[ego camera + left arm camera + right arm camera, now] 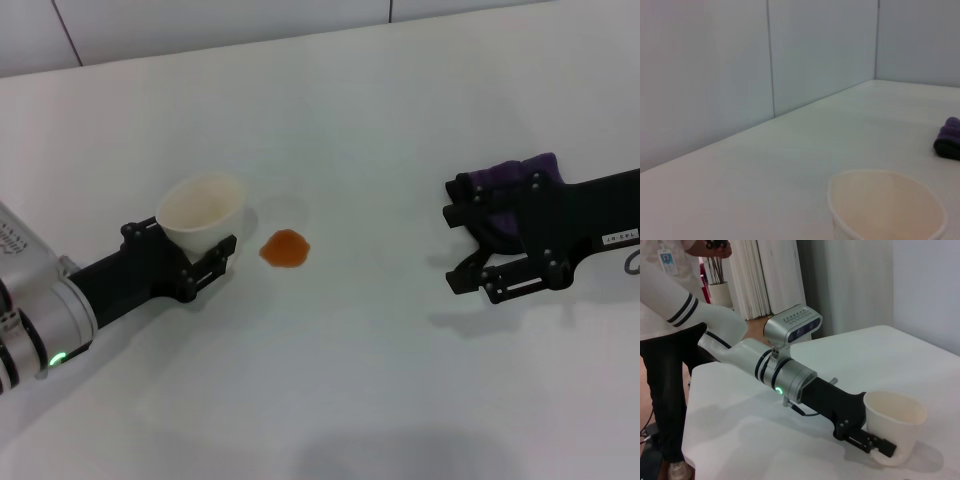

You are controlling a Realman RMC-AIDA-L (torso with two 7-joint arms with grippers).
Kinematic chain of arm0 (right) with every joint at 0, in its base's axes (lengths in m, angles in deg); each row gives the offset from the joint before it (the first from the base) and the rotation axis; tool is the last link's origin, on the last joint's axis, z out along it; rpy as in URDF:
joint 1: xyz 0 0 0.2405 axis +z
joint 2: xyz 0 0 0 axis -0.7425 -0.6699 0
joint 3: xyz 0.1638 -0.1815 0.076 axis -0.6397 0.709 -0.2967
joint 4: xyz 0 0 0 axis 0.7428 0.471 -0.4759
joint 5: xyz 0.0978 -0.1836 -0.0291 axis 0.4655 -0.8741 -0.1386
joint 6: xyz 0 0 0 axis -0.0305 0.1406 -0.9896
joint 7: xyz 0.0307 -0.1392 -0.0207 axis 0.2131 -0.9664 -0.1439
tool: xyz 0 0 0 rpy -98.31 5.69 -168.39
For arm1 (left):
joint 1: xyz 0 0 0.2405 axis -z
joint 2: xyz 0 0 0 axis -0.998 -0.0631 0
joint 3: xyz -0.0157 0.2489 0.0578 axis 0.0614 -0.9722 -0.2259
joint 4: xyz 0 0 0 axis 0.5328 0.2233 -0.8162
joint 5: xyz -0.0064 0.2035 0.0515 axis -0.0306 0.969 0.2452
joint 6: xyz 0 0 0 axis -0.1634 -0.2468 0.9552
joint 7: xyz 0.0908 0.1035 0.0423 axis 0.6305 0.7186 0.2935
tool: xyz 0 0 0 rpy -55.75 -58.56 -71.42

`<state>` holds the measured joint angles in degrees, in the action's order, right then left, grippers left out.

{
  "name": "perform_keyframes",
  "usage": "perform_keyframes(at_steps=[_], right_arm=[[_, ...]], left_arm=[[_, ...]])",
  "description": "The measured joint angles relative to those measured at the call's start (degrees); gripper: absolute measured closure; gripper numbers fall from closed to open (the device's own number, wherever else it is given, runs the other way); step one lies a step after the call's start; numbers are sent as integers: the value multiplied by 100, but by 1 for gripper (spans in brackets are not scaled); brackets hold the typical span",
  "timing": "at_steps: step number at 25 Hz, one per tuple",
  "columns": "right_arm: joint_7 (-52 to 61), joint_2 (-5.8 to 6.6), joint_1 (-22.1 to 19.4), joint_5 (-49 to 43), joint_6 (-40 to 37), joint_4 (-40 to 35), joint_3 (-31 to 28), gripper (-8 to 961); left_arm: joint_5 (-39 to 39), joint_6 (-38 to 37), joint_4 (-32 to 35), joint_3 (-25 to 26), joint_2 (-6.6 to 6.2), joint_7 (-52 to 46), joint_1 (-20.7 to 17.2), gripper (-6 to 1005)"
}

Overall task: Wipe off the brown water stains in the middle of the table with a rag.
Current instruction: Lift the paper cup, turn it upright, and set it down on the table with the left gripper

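The brown water stains (285, 248) are one small orange-brown blob on the white table (380, 120), just right of a white cup (205, 212). My left gripper (180, 250) is shut on the cup's lower part; the right wrist view shows that gripper (875, 445) clasping the cup (895, 427). The dark purple rag (515, 175) lies at the right, partly hidden under my right arm. My right gripper (460, 235) stands open above the rag's front edge, with nothing between its fingers. The left wrist view shows the cup's rim (887, 205) and the rag (949, 140) far off.
A person stands beyond the table's left edge in the right wrist view (665, 340). A wall (740, 65) runs along the far side of the table.
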<state>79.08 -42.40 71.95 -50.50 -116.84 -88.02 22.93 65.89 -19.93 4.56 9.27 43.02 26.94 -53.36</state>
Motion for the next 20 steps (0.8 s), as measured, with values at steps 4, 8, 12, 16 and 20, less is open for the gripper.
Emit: perform_keyframes(at_steps=[4, 8, 12, 16, 20], right_arm=[[3, 0, -17, 5, -15, 1, 0, 258], [12, 0, -28, 9, -33, 6, 0, 259], [27, 0, -28, 12, -40, 9, 0, 260], [65, -4, -28, 19, -40, 10, 25, 262], [70, -6, -28, 22, -40, 10, 46, 263]], left_arm=[[-24, -108, 20, 14, -3, 53, -99, 417], [-162, -112, 33, 17, -32, 45, -129, 407], [-180, -64, 35, 7, -38, 29, -104, 396], [-185, 54, 38, -6, -36, 22, -75, 303], [-187, 116, 31, -15, -32, -8, -25, 168]])
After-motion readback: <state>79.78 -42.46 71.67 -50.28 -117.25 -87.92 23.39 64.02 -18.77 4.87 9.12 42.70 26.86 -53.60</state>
